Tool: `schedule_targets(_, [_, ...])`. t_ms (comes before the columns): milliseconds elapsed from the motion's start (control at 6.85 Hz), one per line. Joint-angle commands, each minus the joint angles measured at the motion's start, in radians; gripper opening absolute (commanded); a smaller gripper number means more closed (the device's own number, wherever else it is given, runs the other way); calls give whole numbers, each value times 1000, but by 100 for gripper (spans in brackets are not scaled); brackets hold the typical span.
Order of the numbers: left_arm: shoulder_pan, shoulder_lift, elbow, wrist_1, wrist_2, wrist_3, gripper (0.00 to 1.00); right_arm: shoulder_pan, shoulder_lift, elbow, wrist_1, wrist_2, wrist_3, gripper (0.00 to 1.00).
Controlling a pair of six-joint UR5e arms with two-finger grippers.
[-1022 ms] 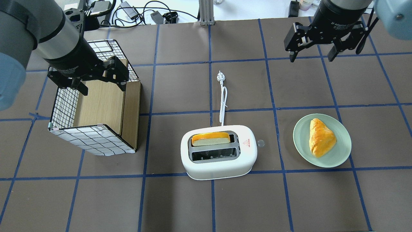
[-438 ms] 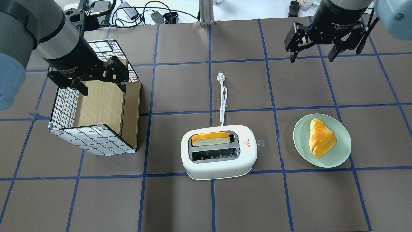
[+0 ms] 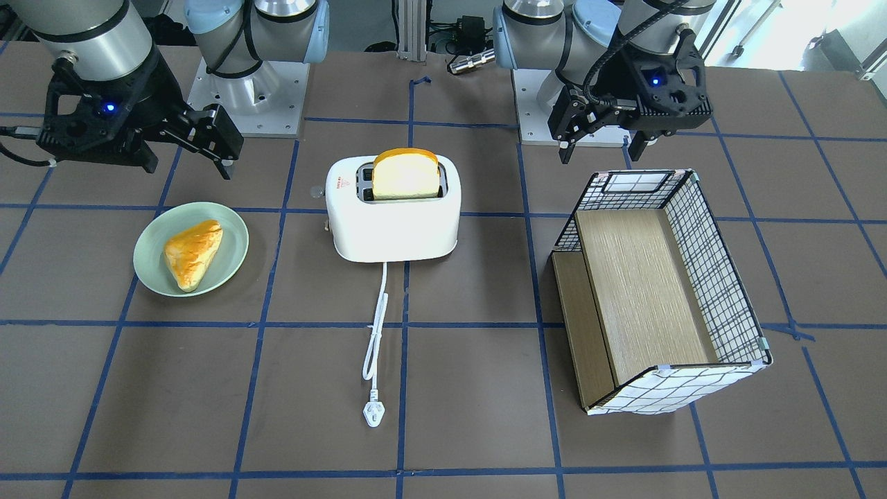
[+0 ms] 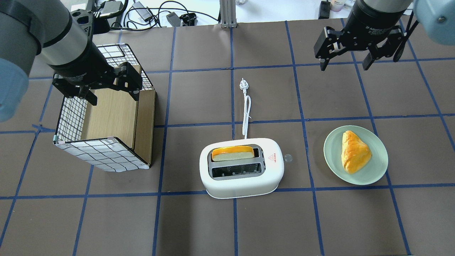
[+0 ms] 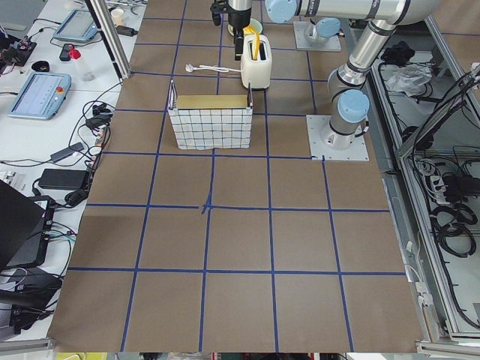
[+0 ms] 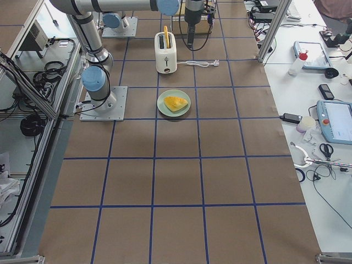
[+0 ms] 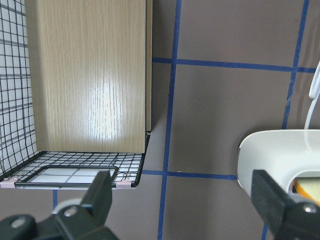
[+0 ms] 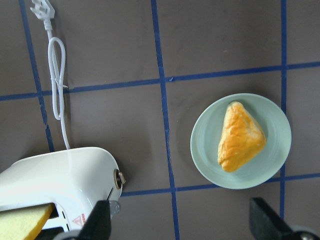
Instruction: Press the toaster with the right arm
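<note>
With the approach only just in hand, the black two-finger right gripper (image 4: 343, 66) hung spread and empty beyond the pale green round plate (image 4: 378, 167), well apart from the white rounded plastic toaster (image 4: 241, 185) near that plate, so it probably next needed lowering onto the toaster's small plate-side lever (image 4: 288, 158).

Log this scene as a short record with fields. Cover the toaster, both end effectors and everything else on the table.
toaster: white, upright, mid-table
bread slice: stands out of the slot farther from the robot; other slot empty
cord: unplugged, plug lies loose
right end effector: open, empty, raised, well apart from the toaster
left end effector: open, empty, over the basket
plate: green, right of the toaster, holds a pastry
basket: grid-patterned, tipped on its side, wood-lined
</note>
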Motion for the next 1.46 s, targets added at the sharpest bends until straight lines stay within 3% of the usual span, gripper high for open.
schedule_targets(0, [0, 0, 0, 0, 0, 0, 100, 1, -5, 26, 155, 10, 37, 58])
schedule_targets(146, [0, 0, 0, 1, 0, 0, 100, 1, -25, 47, 181, 10, 61, 19])
schedule_targets(292, [0, 0, 0, 0, 0, 0, 100, 1, -43, 73, 180, 17, 58, 0])
schedule_targets(876, [0, 0, 0, 0, -1, 0, 100, 1, -42, 170, 120, 127, 46, 0])
schedule_targets(1315, [0, 0, 0, 1, 0, 0, 100, 1, -23, 271, -4, 239, -4, 0])
